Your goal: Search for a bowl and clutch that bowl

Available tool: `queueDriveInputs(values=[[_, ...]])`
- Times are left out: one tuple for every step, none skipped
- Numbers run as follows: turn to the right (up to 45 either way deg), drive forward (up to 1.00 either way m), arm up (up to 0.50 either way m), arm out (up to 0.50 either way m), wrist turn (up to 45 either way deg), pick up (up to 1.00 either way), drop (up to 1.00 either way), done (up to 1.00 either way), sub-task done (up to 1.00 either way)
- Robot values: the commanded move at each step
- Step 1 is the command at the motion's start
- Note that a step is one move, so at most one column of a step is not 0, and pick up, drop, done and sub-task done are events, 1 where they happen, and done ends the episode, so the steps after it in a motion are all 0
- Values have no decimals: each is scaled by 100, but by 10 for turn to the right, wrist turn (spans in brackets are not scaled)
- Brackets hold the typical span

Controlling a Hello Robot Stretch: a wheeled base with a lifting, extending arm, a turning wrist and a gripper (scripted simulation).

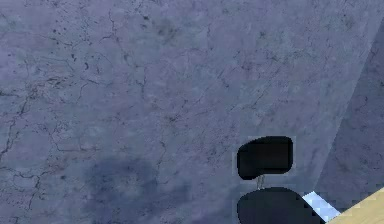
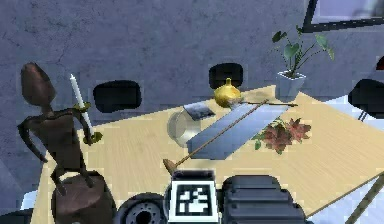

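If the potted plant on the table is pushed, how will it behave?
The potted plant looks top-heavy: broad leaves rise above a small white pot, so it may tip. The pot seems stiff, the leaves floppy. Standing near the table's far edge, it could fall off.

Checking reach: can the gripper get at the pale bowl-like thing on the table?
Probably yes: the bowl-like thing lies out from the gripper, but a long wooden stick lies across the table between them.
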Motion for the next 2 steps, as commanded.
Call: queueDriveInputs(values=[[0,0,0,44,0,0,0,0,0],[0,0,0,0,450,0,0,0,0]])
